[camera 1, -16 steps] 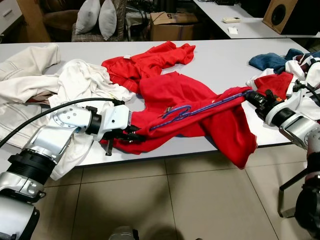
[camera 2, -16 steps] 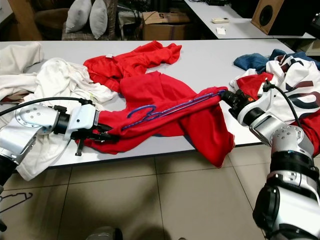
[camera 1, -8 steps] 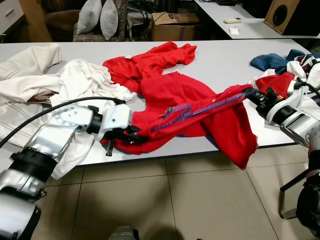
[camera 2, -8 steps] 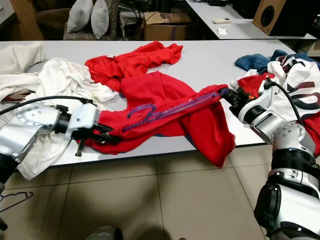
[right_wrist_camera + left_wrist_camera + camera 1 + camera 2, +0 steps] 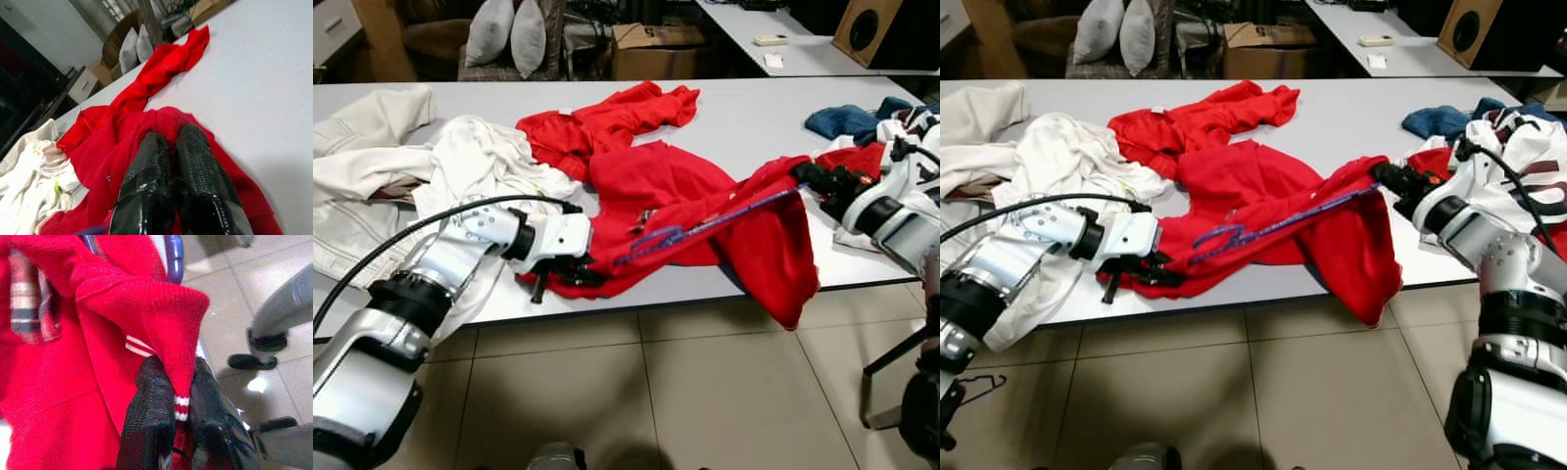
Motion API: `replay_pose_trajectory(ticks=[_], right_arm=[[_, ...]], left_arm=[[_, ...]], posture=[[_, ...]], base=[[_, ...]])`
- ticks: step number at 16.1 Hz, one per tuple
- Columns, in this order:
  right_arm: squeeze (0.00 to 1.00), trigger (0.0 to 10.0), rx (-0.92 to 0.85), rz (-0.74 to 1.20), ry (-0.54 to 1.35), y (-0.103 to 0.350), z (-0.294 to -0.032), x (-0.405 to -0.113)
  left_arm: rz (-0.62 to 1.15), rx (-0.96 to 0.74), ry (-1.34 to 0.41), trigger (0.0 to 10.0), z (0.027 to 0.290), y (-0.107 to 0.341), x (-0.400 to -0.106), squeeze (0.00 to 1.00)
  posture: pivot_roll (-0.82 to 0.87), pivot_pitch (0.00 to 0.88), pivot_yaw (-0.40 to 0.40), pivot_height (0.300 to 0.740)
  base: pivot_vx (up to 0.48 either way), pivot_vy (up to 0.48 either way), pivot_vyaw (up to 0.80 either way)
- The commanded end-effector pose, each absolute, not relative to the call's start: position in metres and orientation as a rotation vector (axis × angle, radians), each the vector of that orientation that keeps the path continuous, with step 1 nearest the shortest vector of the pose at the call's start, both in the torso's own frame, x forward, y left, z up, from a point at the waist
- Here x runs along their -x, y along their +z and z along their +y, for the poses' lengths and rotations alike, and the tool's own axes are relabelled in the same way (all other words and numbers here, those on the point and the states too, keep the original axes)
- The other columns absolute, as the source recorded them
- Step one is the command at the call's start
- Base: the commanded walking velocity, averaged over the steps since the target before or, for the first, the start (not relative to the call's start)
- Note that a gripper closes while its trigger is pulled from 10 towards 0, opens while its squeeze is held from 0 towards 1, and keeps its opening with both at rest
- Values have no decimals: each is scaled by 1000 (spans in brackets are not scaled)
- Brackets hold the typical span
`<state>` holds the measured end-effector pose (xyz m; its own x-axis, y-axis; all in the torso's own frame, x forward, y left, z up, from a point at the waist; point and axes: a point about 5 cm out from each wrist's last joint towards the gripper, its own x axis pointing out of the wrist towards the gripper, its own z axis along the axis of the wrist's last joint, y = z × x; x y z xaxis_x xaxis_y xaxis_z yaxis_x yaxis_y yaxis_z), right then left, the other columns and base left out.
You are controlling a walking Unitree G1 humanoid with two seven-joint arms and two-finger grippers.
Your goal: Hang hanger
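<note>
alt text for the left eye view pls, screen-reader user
Two robot grippers stretch a red sweater with a blue hanger across a grey table: the left gripper pinches its cuff at the near table edge, the right gripper grips its other end. White clothes lie to the left, another red garment behind.

Long grey table (image 5: 744,108) above a tiled floor (image 5: 705,392). Spread on top: white garments (image 5: 401,166) at the robot's left, red sweater (image 5: 685,196) and another red garment (image 5: 607,117) in the middle, hanging partly over the near edge. Blue cloth (image 5: 847,119) and white-and-red clothing (image 5: 1518,157) at the right end.
</note>
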<state>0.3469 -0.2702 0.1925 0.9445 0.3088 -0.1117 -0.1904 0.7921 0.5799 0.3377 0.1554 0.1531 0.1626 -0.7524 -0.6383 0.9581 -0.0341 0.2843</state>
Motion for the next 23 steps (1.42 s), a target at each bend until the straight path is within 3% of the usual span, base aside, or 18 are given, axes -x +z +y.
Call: replay_pose_trajectory(ticks=[1, 6, 9, 14, 18, 20, 21, 23], right_arm=[[0, 0, -530, 14, 154, 235, -304, -339], [0, 0, -624, -52, 60, 223, -319, -317], [0, 0, -612, -70, 44, 220, -324, -310], [0, 0, -624, 6, 73, 200, -300, -314], [0, 0, -589, -60, 68, 223, -300, -329], [0, 0, -604, -136, 66, 237, -299, -331], [0, 0, -575, -152, 82, 241, -296, -331], [0, 0, -136, -76, 181, 234, -272, -323]], left_arm=[[489, -737, -1341, 0, 178, 129, -334, 0], [520, -664, -1238, 0, 214, 128, -327, 0], [607, -701, -1327, 0, 234, 124, -311, 0], [594, -718, -1414, 0, 220, 126, -306, 0], [798, -834, -1459, 0, 226, 121, -306, 0], [811, -853, -1456, 0, 217, 117, -311, 0], [818, -861, -1463, 0, 214, 117, -312, 0], [802, -843, -1470, 0, 206, 119, -316, 0]], posture=[[34, 0, 5, 740], [27, 0, 22, 740], [32, 0, 16, 740], [66, 0, -18, 740], [70, 0, -15, 740], [68, 0, -9, 740], [67, 0, -5, 740], [62, 0, 5, 740]], base=[[0, 0, 0], [0, 0, 0], [0, 0, 0], [0, 0, 0], [0, 0, 0], [0, 0, 0], [0, 0, 0], [0, 0, 0]])
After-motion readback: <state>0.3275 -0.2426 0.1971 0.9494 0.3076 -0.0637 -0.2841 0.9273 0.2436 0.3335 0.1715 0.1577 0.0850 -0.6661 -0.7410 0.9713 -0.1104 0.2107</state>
